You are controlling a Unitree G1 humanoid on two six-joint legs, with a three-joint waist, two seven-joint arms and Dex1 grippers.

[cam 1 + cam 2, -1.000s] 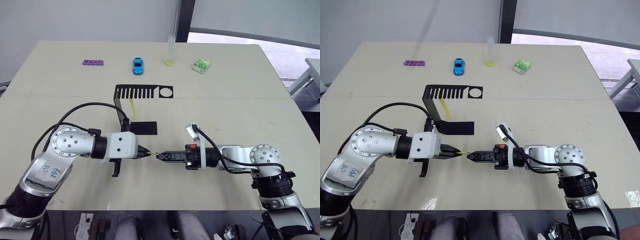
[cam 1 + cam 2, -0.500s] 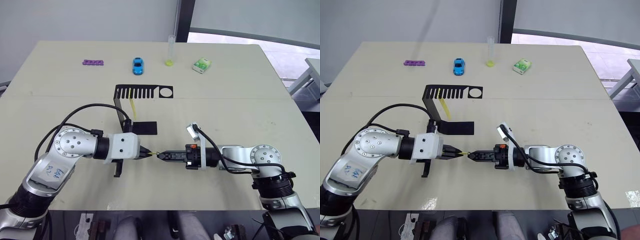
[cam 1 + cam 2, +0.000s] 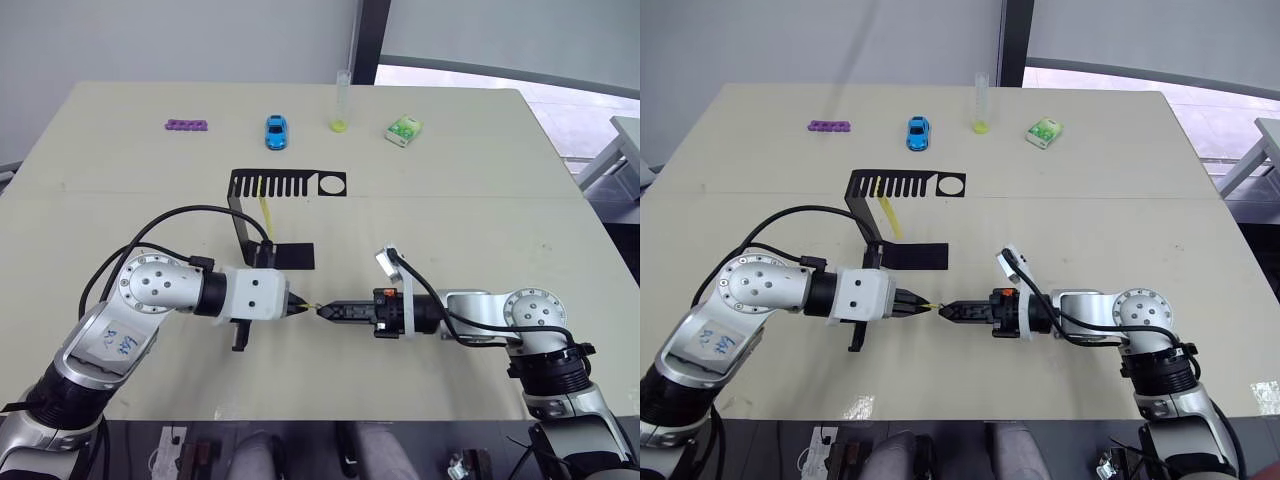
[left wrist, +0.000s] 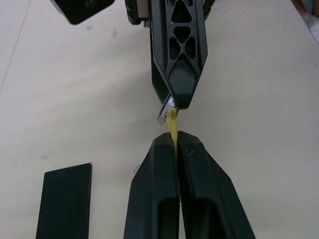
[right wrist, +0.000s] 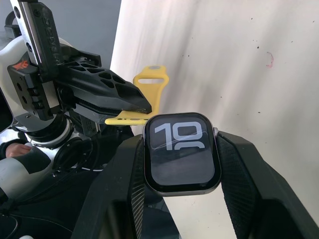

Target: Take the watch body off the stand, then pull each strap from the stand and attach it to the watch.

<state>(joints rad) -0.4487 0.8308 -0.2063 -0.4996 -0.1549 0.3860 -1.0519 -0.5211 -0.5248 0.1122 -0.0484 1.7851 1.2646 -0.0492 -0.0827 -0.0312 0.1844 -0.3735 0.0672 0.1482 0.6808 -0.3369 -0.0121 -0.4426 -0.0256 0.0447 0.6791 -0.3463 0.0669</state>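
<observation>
1. Two hands meet tip to tip near the desk's front edge: left hand (image 3: pixel 296 308) clamps one strap (image 4: pixel 172 125); right hand (image 3: pixel 322 311) clamps the watch body (image 5: pixel 182 147).
2. The strap's long axis points straight at the watch body's edge.
3. The second strap (image 3: pixel 265 214) hangs on the stand (image 3: pixel 287 185).

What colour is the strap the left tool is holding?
Yellow. The strap shows best in the right wrist view, beside the watch body.

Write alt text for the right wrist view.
The right claw grips the watch body, its screen showing white digits. Facing it, the left claw pinches a yellow strap with one end almost at the watch's edge, above a pale table.
</observation>
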